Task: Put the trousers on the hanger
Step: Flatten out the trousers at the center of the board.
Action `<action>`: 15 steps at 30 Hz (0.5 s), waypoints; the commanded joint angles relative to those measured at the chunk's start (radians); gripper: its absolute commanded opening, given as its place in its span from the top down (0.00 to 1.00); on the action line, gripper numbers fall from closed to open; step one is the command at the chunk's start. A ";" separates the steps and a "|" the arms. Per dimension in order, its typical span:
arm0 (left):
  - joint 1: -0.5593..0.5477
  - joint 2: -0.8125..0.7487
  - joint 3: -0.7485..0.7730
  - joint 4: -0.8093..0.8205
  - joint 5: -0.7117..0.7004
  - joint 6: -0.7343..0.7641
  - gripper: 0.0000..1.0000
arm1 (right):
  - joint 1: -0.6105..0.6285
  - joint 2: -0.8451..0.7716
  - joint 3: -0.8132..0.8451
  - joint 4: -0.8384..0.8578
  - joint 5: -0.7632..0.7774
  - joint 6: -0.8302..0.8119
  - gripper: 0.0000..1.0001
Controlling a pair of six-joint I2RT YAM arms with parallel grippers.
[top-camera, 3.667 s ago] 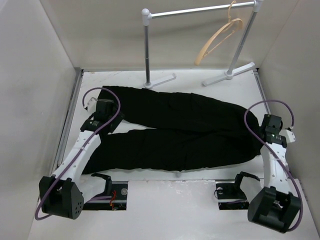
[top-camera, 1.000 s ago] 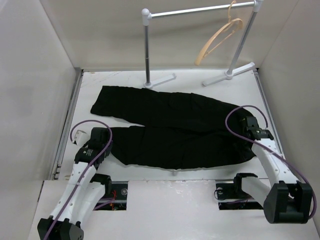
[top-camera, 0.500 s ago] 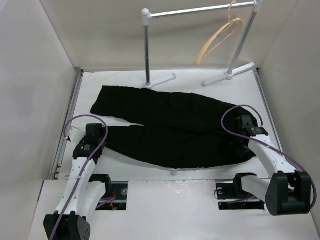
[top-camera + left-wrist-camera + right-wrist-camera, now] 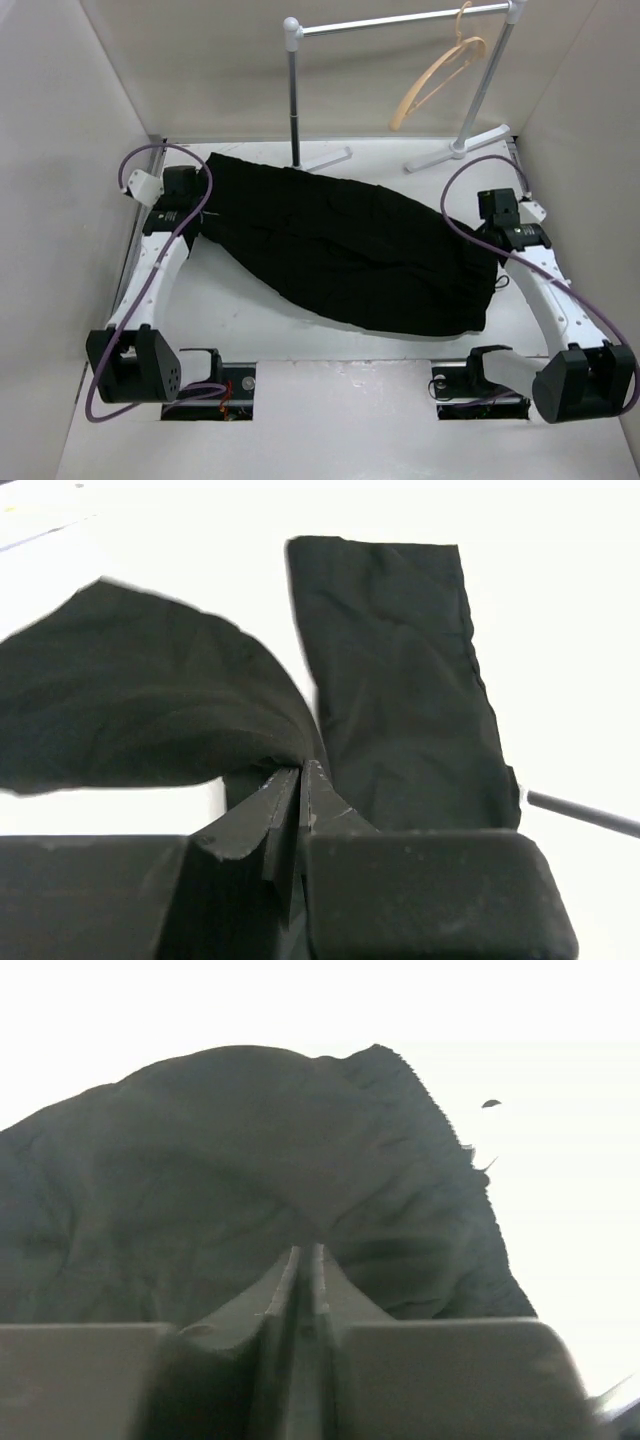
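Note:
The black trousers [image 4: 345, 245] lie folded leg over leg across the white table, from the far left to the near right. My left gripper [image 4: 196, 203] is shut on the leg-end cloth at the far left; the left wrist view shows its jaws pinching a fold of the trousers [image 4: 150, 710] over the lower leg [image 4: 400, 680]. My right gripper [image 4: 490, 240] is shut on the waist end at the right; the right wrist view shows the trousers [image 4: 250, 1180] pinched in its jaws. The tan wooden hanger [image 4: 437, 78] hangs from the rail at the back right.
The white-and-grey rail stand [image 4: 400, 20] stands at the back, its posts [image 4: 293, 95] and feet [image 4: 458, 147] on the table's far edge. Grey walls close in left, right and back. The arm bases sit at the near edge.
Both grippers have moved away from me with the cloth, folding the near leg over the far leg. The left gripper went from the near left to the far left; the right moved back and inward.

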State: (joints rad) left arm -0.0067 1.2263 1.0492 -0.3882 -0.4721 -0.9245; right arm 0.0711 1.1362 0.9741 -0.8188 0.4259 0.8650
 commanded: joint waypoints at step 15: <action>0.060 -0.267 -0.276 -0.092 0.064 0.013 0.98 | 0.328 -0.249 -0.336 -0.272 -0.188 0.422 0.43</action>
State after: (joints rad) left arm 0.0380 1.0119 0.8066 -0.4477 -0.4278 -0.9173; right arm 0.3798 0.9245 0.6430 -0.9833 0.2424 1.1645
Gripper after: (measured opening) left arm 0.018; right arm 0.577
